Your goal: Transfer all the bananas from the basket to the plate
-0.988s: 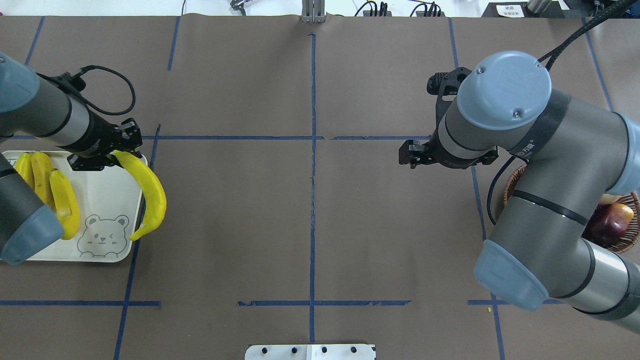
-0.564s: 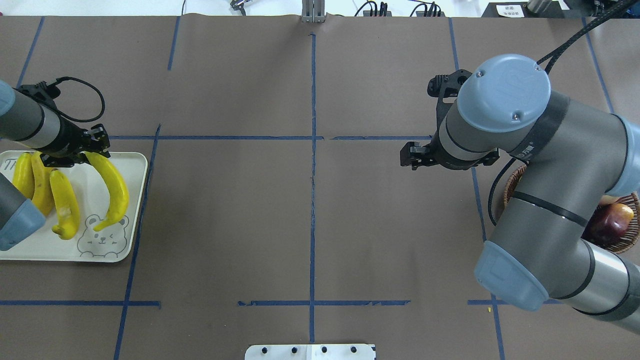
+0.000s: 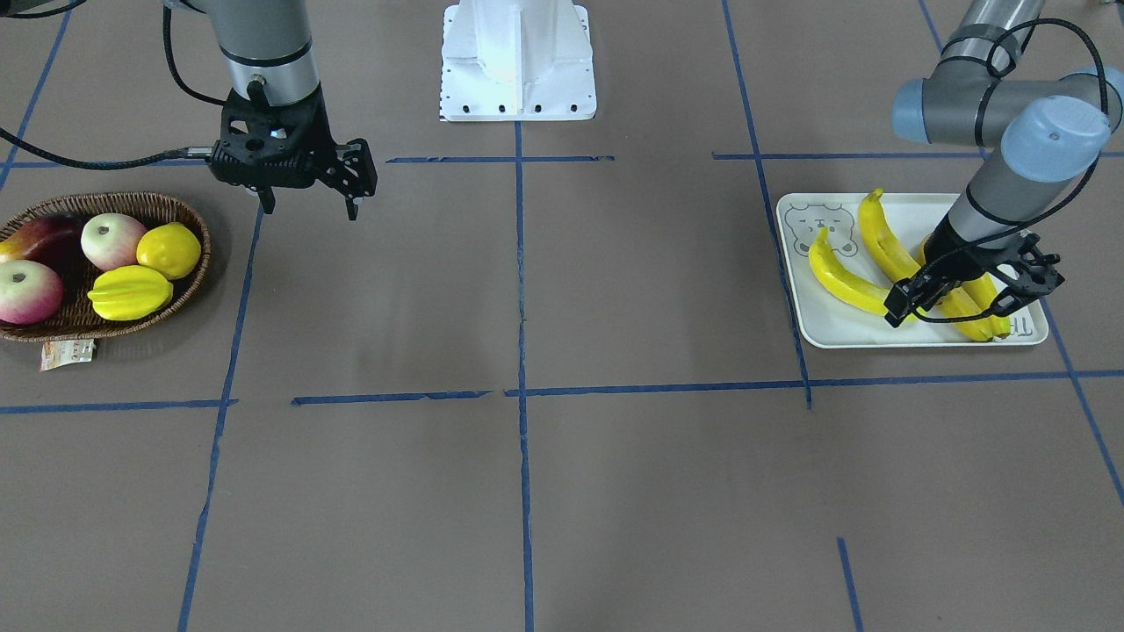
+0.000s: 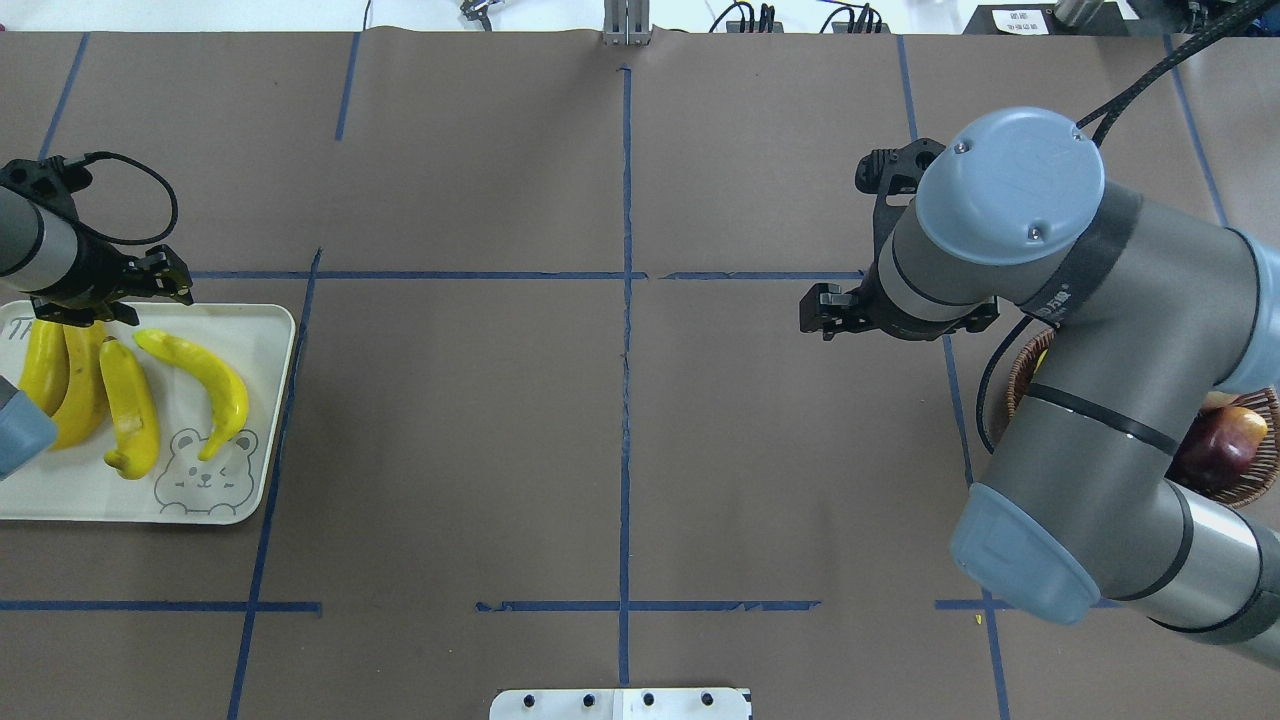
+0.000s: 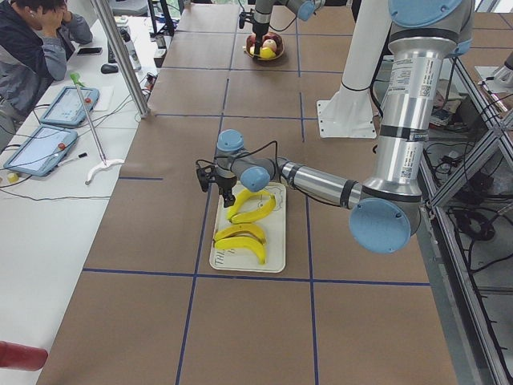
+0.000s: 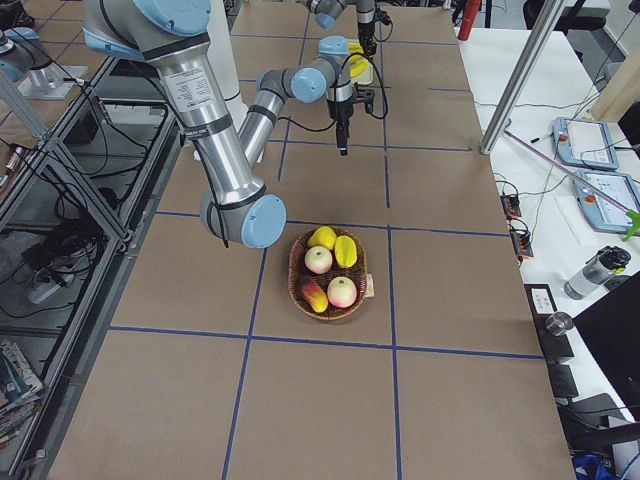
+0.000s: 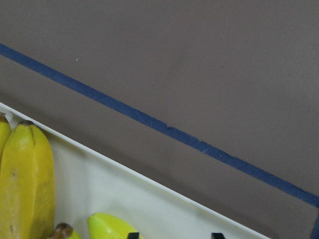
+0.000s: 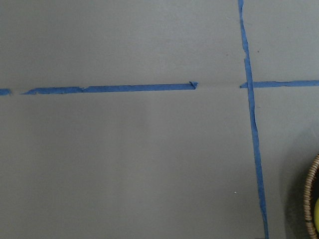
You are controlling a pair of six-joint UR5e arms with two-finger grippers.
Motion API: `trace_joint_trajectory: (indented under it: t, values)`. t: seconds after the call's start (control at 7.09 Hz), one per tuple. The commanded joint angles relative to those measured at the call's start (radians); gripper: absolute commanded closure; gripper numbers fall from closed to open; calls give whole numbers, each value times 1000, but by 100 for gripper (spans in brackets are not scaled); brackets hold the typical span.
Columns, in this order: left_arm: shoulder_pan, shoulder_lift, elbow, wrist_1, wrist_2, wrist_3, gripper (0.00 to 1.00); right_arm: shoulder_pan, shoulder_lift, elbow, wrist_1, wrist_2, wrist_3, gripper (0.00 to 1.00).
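Bananas (image 4: pixel 200 375), all 4, lie on plate (image 4: pixel 60 495), table's L end. L gripper (image 3: pixel 947 312) spread, empty, over plate's far edge. R gripper (image 3: pixel 309 211) spread, empty, near basket (image 3: pixel 200 263).

There were four bananas (image 4: pixel 130 405), one plate (image 4: pixel 262 335), one basket (image 3: pixel 198 274), two pinkish apples (image 3: pixel 112 241), one dark red fruit (image 3: pixel 39 235), one lemon (image 3: pixel 169 250) and one starfruit (image 3: pixel 130 292)

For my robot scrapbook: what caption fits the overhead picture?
Four curved yellow bananas lie on the off-white rectangular tray near the open left gripper.
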Motion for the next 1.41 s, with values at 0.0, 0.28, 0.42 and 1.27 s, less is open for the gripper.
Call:
trace_joint_trajectory:
  t: [0.0, 0.28, 0.42, 1.27]
  values:
    - [-15, 1, -105, 56, -40, 67, 0, 35, -7, -1, -5, 12, -46, 0]
    - [-115, 0, -271, 397, -108, 463, 0, 160, -79, -1, -3, 140, -242, 0]
    - [-167, -3, -338, 567, -106, 680, 0, 231, -138, 5, -3, 185, -374, 0]
    - [-536, 86, -127, 716, -175, 1485, 0, 840, -533, -180, 9, 437, -1523, 0]
